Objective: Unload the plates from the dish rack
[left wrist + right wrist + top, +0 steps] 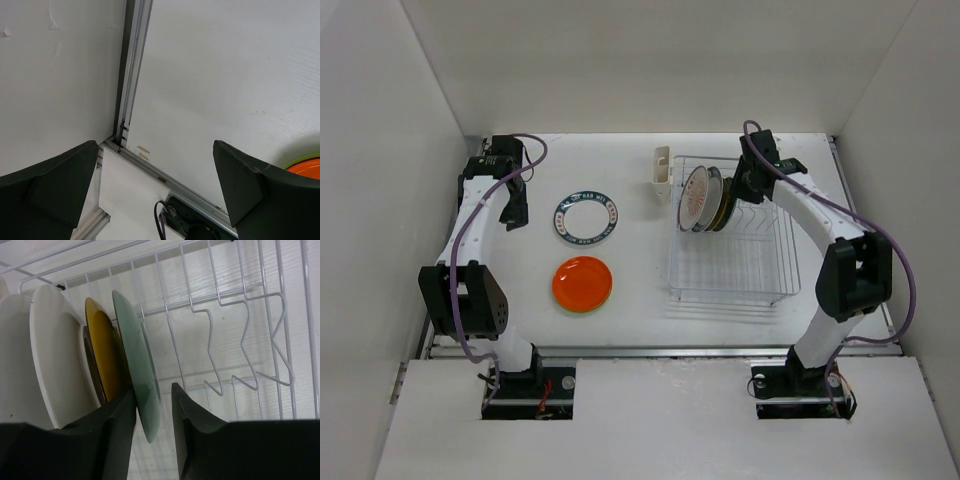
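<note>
1. Tabletop [630, 260]: white and walled in. The right half carries the rack. The left half serves as the drop zone, by my reading.
2. Dish rack [745, 265]: sits right of centre. Its near slots are bare wire. A cream cup holder [662, 172] hangs on its far left corner.
3. Racked plates [700, 198]: they stand on edge at the far left end of the rack, kept upright by the dividers. The right wrist view shows a white plate [55, 355], an amber plate [102, 355] with a darker one tucked against it, then a pale green plate [137, 370] outermost. The green one is the easiest to reach.
4. Unloaded plates: the teal-rimmed plate [587, 219] lies flat at left centre. The orange-red plate [582, 283] lies just nearer, apart from it. Both are well clear of the rack.
5. Right hand [153, 392]: it is down over the rack and straddles the green plate's edge. The left finger sits against the plate. A sliver of light shows at the right finger, so the hand is narrowly parted and, I judge, not yet clenched on the plate.
6. Left hand [155, 150]: it is over the far left corner, fingers spread wide, holding and touching nothing. It is probably parked there to keep out of the way.
</note>
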Robot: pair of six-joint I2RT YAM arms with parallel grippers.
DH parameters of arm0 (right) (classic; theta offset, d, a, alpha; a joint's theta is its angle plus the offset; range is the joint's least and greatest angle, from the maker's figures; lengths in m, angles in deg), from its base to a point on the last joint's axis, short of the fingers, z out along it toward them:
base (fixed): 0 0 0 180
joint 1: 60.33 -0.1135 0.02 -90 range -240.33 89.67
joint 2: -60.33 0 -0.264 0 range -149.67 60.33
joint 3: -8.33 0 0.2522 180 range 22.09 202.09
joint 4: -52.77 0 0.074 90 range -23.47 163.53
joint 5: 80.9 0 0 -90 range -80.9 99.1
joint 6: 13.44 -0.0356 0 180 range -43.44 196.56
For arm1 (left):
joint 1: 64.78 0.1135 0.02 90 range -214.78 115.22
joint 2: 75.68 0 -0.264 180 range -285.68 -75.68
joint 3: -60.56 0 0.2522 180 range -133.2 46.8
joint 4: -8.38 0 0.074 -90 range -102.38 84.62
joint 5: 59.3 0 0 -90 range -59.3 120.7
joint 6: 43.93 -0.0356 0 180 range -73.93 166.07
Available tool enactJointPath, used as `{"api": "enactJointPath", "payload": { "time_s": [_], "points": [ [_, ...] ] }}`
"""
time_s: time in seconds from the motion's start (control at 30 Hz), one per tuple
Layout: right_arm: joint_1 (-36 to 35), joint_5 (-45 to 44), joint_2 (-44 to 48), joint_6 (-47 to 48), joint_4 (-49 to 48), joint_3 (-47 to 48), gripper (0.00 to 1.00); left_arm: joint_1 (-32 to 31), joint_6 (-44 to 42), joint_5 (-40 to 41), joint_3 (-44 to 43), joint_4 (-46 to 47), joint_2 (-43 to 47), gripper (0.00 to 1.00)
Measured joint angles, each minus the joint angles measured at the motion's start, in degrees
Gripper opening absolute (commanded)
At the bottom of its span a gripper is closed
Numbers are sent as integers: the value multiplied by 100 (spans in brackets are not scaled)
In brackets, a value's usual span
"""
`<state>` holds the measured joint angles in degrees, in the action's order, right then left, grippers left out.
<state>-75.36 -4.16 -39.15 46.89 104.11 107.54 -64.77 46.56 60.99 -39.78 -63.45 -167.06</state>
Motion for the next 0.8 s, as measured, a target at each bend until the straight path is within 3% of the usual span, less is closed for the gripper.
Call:
{"api": "enactJointPath", "payload": {
  "time_s": [0.07,0.17,0.2,0.3,0.43,0.63,0.8],
  "points": [
    [-7,31,-114,-15,-76,0,36,0,0,0,0,0,0,100],
    [-9,129,-269,-17,-177,-2,22,0,0,2,0,0,0,100],
    [-17,122,-289,17,-192,-2,12,0,0,2,0,0,0,100],
    [-52,-63,-286,411,-162,0,0,0,0,4,0,0,0,100],
    [-269,-765,-286,586,175,238,0,0,0,7,0,0,0,100],
    [-546,-2243,-221,470,1207,1384,0,0,0,0,0,0,0,100],
    [-914,-3591,284,389,1620,2068,0,2,-74,-269,0,-2,0,100]
  ]
}}
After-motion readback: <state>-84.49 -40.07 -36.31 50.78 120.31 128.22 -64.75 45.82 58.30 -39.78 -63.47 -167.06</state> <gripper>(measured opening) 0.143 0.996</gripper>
